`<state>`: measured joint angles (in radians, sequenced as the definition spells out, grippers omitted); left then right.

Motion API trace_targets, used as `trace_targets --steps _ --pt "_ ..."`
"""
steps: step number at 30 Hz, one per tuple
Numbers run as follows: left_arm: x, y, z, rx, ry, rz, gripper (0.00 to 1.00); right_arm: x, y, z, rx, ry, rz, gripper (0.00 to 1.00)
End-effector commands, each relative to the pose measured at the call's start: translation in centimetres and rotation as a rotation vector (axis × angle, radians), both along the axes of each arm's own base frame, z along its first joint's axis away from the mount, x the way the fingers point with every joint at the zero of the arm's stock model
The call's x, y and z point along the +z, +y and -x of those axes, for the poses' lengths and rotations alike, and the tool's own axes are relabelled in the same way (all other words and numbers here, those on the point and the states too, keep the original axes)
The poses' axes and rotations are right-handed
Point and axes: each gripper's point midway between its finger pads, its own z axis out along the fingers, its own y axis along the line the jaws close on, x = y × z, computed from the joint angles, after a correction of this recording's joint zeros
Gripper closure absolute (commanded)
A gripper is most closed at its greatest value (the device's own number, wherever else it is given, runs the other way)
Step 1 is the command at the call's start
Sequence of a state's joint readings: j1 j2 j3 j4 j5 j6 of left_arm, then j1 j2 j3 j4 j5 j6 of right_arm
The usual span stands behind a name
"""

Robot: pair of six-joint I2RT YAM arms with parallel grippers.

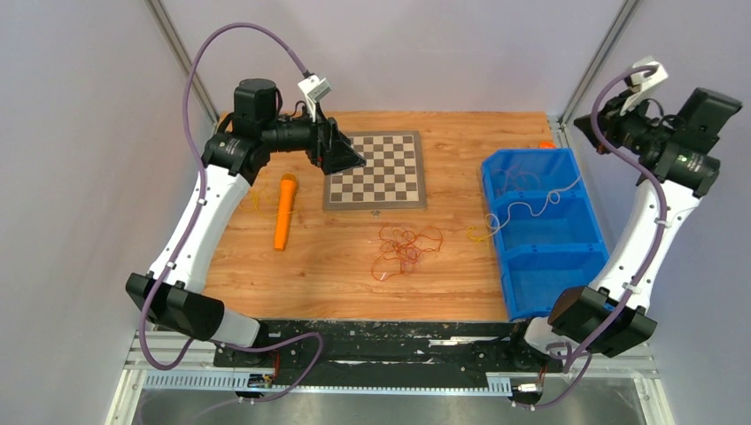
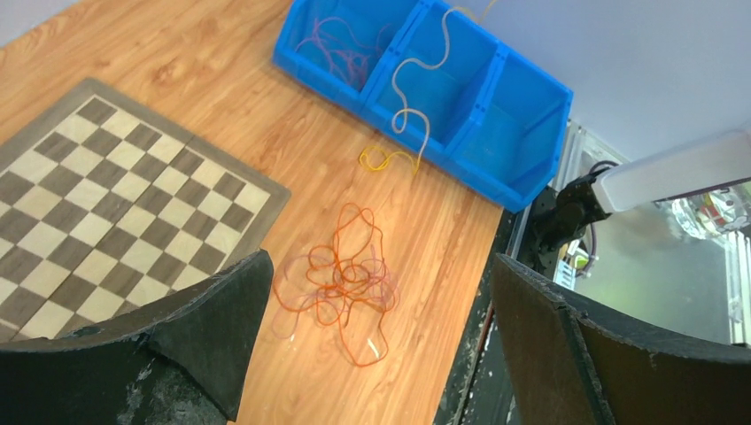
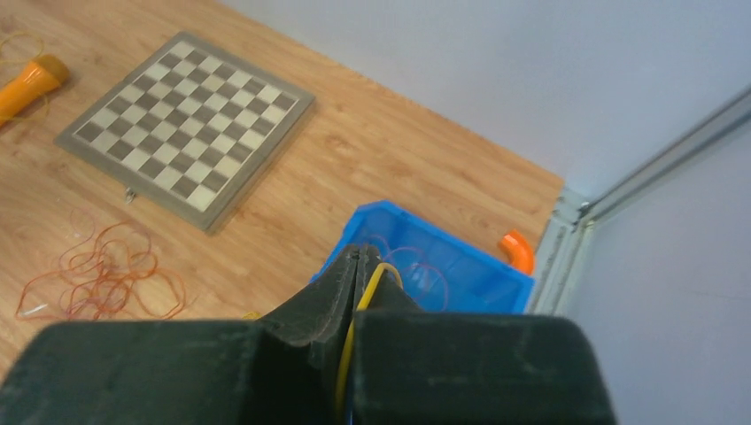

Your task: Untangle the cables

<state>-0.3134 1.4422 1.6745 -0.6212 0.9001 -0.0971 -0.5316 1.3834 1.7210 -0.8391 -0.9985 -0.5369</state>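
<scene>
Many reddish-orange cables [image 1: 406, 248] lie tangled near the left of the blue bin [image 1: 553, 276]; over this bin the right gripper [image 3: 359, 255] is closed on a yellow cable [image 3: 352, 323], and the left gripper [image 2: 381, 261] stands fully open

No legible text, label or number anywhere.

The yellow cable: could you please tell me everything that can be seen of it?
The yellow cable is a very thin, flexible wire. Its upper part is pinched between the shut fingers of the right gripper. Lower down it snakes in loose waves over the middle compartment of the blue bin, crosses the bin's wall and ends in small loops on the wooden table, apart from the reddish-orange tangle.
</scene>
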Motion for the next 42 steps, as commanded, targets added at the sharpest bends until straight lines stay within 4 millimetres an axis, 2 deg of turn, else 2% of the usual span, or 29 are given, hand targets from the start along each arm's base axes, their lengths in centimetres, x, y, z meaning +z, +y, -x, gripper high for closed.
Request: trace_targets --steps 1,7,12,16,19,21,24,26,29,31,32,38,42 --pt "0.5 0.8 0.7 0.020 -0.070 -0.018 0.00 7.9 0.8 1.4 0.055 -0.178 0.043 1.00" --pt "-0.3 0.8 0.3 0.034 -0.055 -0.029 0.00 16.4 2.4 1.8 0.093 -0.316 -0.071 1.00" --pt "-0.6 0.6 -0.1 0.036 -0.034 -0.024 0.00 22.2 2.5 2.8 0.033 -0.481 -0.037 1.00" --pt "-0.8 0.6 -0.2 0.038 -0.031 -0.027 0.00 25.4 2.2 3.6 -0.021 -0.592 -0.020 1.00" --pt "-1.0 0.7 -0.2 0.040 -0.028 -0.034 0.00 25.6 2.1 3.5 -0.013 -0.617 0.018 1.00" --pt "-1.2 0.8 -0.2 0.045 -0.025 -0.039 0.00 22.7 2.2 2.7 0.030 -0.528 -0.011 1.00" --pt "-1.8 0.9 -0.1 0.047 -0.014 -0.046 0.00 16.0 4.0 2.1 0.140 -0.290 -0.144 1.00" --pt "-2.1 0.9 0.0 0.048 -0.009 -0.051 0.00 11.5 6.6 2.0 0.216 -0.160 -0.190 1.00" --pt "-2.6 1.0 0.0 0.045 0.000 -0.063 0.00 6.2 12.3 3.1 0.335 -0.032 -0.186 1.00" --pt "-2.9 1.0 -0.1 0.043 0.008 -0.072 0.00 3.4 14.5 3.5 0.364 0.039 -0.191 1.00" --pt "-3.0 1.0 -0.1 0.042 0.013 -0.077 0.00 1.9 14.9 3.7 0.370 0.073 -0.183 1.00" --pt "-3.1 1.0 0.0 0.039 0.017 -0.074 0.00 -10.1 12.0 3.0 0.291 0.271 0.042 1.00" --pt "-3.4 1.0 0.0 0.035 0.023 -0.079 0.00 -15.3 11.8 3.8 0.317 0.402 0.098 1.00"
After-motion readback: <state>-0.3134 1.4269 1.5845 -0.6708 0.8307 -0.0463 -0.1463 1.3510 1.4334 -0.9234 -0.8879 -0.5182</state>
